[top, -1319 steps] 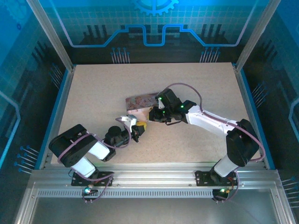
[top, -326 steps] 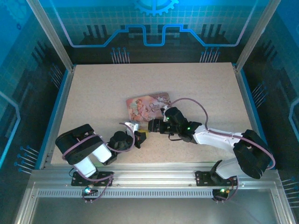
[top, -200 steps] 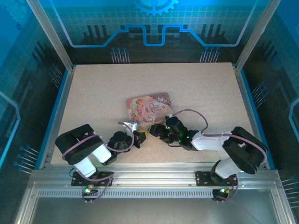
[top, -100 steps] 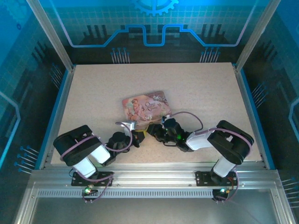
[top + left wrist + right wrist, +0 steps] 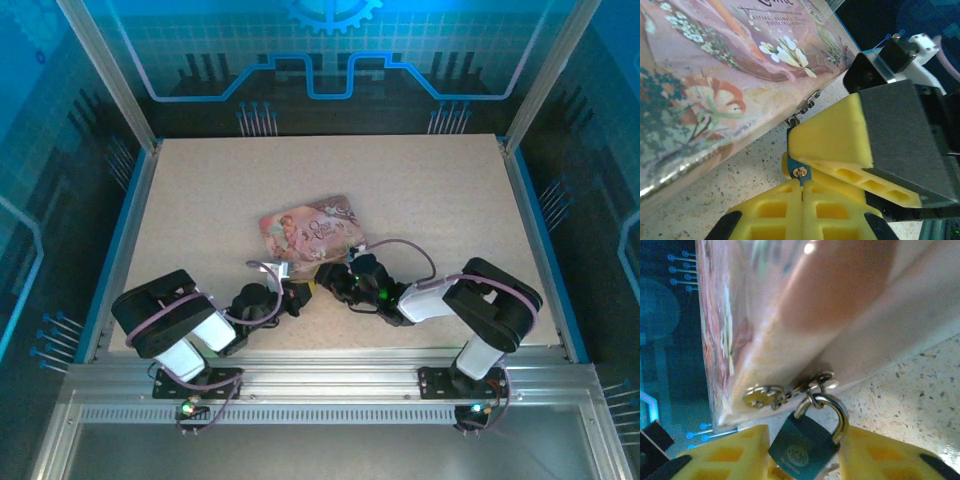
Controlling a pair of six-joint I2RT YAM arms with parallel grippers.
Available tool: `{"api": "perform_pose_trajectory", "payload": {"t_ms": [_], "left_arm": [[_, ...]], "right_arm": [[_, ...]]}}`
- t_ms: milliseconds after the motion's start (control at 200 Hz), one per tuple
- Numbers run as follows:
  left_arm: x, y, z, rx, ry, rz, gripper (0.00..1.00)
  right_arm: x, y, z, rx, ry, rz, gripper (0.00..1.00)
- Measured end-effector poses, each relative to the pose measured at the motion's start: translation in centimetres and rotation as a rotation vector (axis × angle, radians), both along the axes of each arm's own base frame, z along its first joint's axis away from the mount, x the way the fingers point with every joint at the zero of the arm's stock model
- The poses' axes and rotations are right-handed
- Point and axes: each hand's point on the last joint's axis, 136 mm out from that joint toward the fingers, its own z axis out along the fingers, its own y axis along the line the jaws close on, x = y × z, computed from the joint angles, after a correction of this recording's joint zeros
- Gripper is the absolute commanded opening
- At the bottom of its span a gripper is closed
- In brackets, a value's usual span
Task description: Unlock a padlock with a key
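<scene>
Key [image 5: 801, 184] meets padlock [image 5: 799, 447] beside the tin [image 5: 310, 228].

I have the left gripper [image 5: 801, 194] pinched fully shut on the key, its tip at the brass keyhole [image 5: 799, 172]. The right gripper [image 5: 804, 441] grips the padlock's body, jaws partly apart, a finger against each side. The shackle [image 5: 840, 412] hangs from the tin's clasp [image 5: 817, 382].
</scene>
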Motion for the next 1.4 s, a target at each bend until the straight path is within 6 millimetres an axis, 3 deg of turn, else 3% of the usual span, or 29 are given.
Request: {"api": "perform_pose_trajectory", "payload": {"t_ms": [140,440,710,915,1275,1401], "left_arm": [[-0.1,0.1,-0.3,0.005,0.009,0.002,0.0],[-0.8,-0.4,-0.9,0.028,0.003,-0.027,0.0],[-1.0,-0.8,-1.5,0.115,-0.064,-0.045,0.0],[-1.3,-1.5,-2.2,0.276,-0.133,-0.064,0.0],[-1.7,-1.2,-1.7,0.66,-0.304,-0.128,0.0],[-2.3,-2.1,-1.3,0.772,-0.389,-0.172,0.0]], "right_arm": [[0.1,0.1,-0.1,0.006,0.003,-0.005,0.14],[-0.4,-0.7,0.2,-0.08,-0.006,0.004,0.05],[-0.6,-0.9,0.0,-0.232,-0.008,0.044,0.03],[-0.9,-1.4,-0.7,-0.315,0.003,0.065,0.0],[-1.1,-1.0,-0.4,-0.368,0.001,0.105,0.0],[-1.3,-1.2,-0.9,-0.385,0.014,0.109,0.0]]}}
